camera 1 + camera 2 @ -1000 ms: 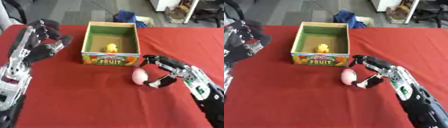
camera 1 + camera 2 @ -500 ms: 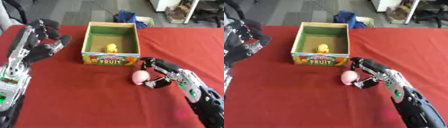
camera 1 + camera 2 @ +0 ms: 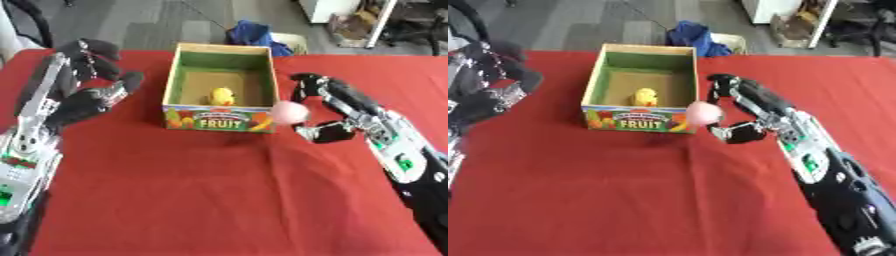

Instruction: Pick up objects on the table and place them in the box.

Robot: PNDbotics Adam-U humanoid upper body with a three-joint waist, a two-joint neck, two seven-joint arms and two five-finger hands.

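Now the right hand (image 3: 337, 112) pinches a small pink ball (image 3: 289, 112) (fingers curled round it) beside the green-lined cardboard fruit box's (image 3: 219, 121) front right corner. Released there, the ball could strike the rim and roll off. Left of the box, the left hand (image 3: 83, 97) hangs open.

The pink ball (image 3: 289, 111), lying on the red desk (image 3: 219, 190) a second ago, is now being held off the cloth at the right front corner of the fruit box (image 3: 220, 121), pinched between the curled fingers and thumb of the right hand (image 3: 337, 112), which is being carried up and toward the box from its earlier lower spot
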